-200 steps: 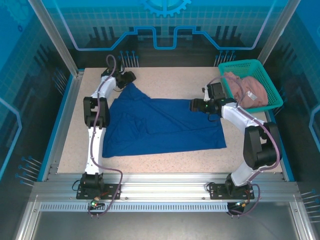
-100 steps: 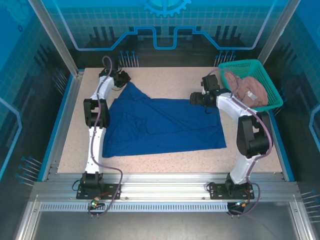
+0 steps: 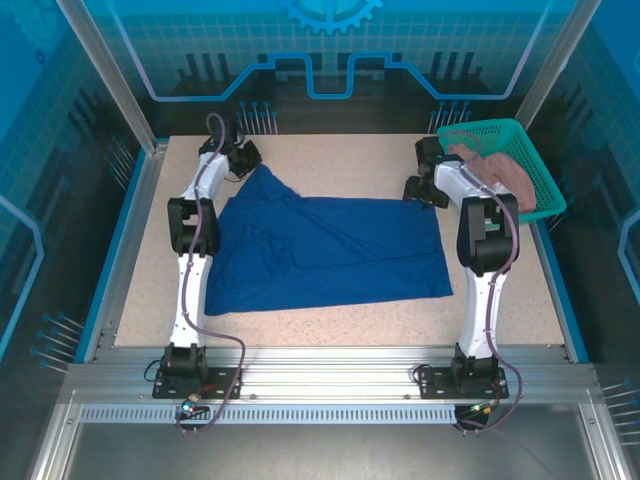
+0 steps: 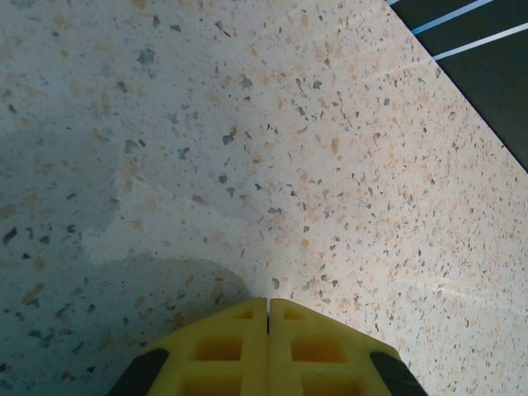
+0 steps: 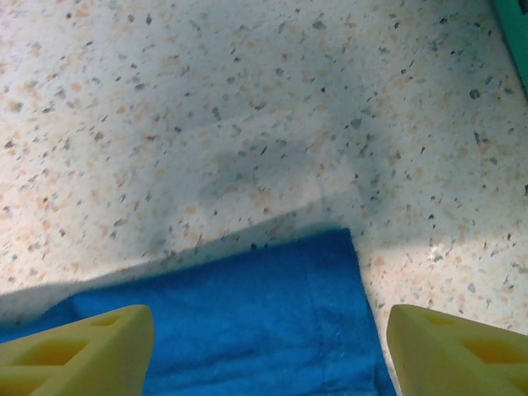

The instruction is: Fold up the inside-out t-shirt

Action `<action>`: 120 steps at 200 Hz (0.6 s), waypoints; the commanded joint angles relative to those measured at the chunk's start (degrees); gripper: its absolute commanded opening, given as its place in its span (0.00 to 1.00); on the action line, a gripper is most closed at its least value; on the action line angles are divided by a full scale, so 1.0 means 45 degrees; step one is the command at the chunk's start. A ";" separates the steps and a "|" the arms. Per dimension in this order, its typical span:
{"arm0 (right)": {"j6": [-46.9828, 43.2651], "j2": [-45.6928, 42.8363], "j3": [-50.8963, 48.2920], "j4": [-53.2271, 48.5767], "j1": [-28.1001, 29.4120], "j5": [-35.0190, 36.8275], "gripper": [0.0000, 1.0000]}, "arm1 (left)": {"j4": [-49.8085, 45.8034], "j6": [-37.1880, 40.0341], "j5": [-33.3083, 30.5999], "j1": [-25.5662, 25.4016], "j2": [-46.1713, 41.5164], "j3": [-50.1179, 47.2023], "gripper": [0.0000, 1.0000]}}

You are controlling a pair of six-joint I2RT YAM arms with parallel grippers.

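- The inside-out t-shirt (image 3: 330,250) lies spread on the table (image 3: 330,160), plain blue showing. In the top view its long axis runs from 9 to 3 o'clock, and its far-left part rises to a peak at 11 o'clock.
- The left gripper (image 3: 245,158) sits at that peak. Its wrist view shows the yellow fingers (image 4: 223,351) pressed flat together with no blue between the tips, so I cannot tell whether any cloth is pinched.
- The right gripper (image 3: 412,190) hovers at the shirt's 1 o'clock corner, jaws wide apart and holding nothing.
- In its wrist view that corner lies between the 2 fingers (image 5: 82,351), toward 6 o'clock.
- The right arm is the nearer one to this corner, so it likely needs only to drop and close.
- The teal basket (image 3: 480,130) stands close by at 3 o'clock.
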 commanded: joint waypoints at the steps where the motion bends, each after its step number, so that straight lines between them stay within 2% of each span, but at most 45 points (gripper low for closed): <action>1: 0.0230 0.0581 0.1007 -0.1418 -0.0196 -0.0047 0.74 | 0.0341 0.0204 0.0470 0.0011 -0.0575 -0.0167 0.00; 23: 0.0183 0.1107 0.1707 -0.1868 -0.0277 -0.0315 0.72 | 0.0489 0.0211 0.0546 0.0010 -0.0738 -0.0480 0.00; 55: 0.0105 0.1797 0.2498 -0.2463 -0.0386 -0.0351 0.62 | 0.0547 0.0133 0.0772 0.0010 -0.0786 -0.0519 0.00; 120: -0.0090 0.2700 0.3652 -0.3107 -0.0624 -0.0878 0.33 | 0.0735 0.0133 0.0932 0.0010 -0.1050 -0.0782 0.00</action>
